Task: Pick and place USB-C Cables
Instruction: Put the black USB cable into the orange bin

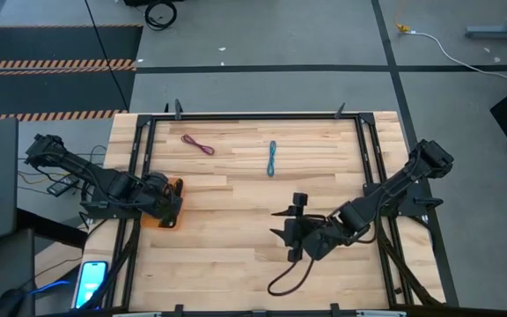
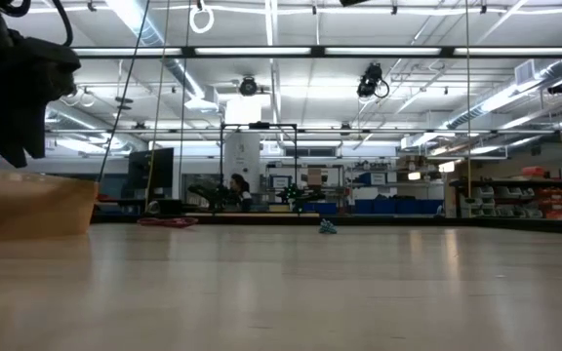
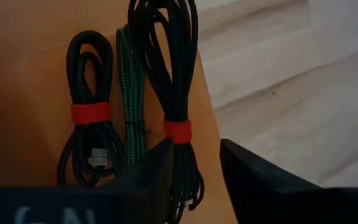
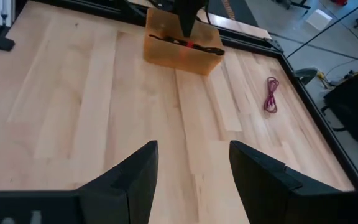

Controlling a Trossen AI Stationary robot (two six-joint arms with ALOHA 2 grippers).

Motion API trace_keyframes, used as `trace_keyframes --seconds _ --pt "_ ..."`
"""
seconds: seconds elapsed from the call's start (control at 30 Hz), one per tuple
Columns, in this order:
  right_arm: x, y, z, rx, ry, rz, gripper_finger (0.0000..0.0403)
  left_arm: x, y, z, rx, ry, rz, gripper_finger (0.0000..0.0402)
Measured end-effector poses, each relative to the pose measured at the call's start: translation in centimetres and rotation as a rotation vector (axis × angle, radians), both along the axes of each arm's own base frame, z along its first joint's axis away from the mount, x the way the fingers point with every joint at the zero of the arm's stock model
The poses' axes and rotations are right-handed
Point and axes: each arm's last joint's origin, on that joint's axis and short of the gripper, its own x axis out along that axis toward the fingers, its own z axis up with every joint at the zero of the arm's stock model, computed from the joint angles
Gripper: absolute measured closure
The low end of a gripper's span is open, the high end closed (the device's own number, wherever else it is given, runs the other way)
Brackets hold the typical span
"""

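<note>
An orange bin (image 1: 172,187) stands at the table's left side. In it lie a black coil with a red tie (image 3: 91,112), a green cable (image 3: 131,112) and a second black coil with a red tie (image 3: 176,93) along the bin's wall. My left gripper (image 3: 196,144) hangs over the bin, open, pointing down, its fingers on either side of that second coil's end. A maroon cable (image 1: 198,144) and a teal cable (image 1: 272,157) lie on the far half of the table. My right gripper (image 1: 284,220) hovers open and empty over the table's right half. My left gripper stands open from above around the near end of the black coil, just past its red tie (image 3: 178,132). The coil runs close along one finger (image 3: 157,171); I cannot tell whether that finger touches it. The coil lies in the bin.
A dark frame rail (image 1: 253,115) runs round the tabletop. A loose black cord loop (image 1: 287,280) hangs below my right arm near the front edge. Bare wood lies between the bin (image 4: 182,46) and my right gripper (image 4: 193,146).
</note>
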Motion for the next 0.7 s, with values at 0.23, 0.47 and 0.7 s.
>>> trace_keyframes --seconds 0.23,0.47,0.7 --pt "-0.3 0.3 0.1 -0.021 -0.021 -0.026 0.0198 0.0 0.1 0.0 0.046 0.002 -0.031 0.0222" --pt "-0.3 0.3 0.1 -0.024 -0.023 -0.031 0.0198 0.1 0.4 0.2 0.234 -0.025 -0.111 0.0229" --pt "-0.2 0.3 0.1 -0.025 -0.023 -0.03 0.0198 0.8 0.7 1.1 0.513 -0.064 -0.27 0.0235"
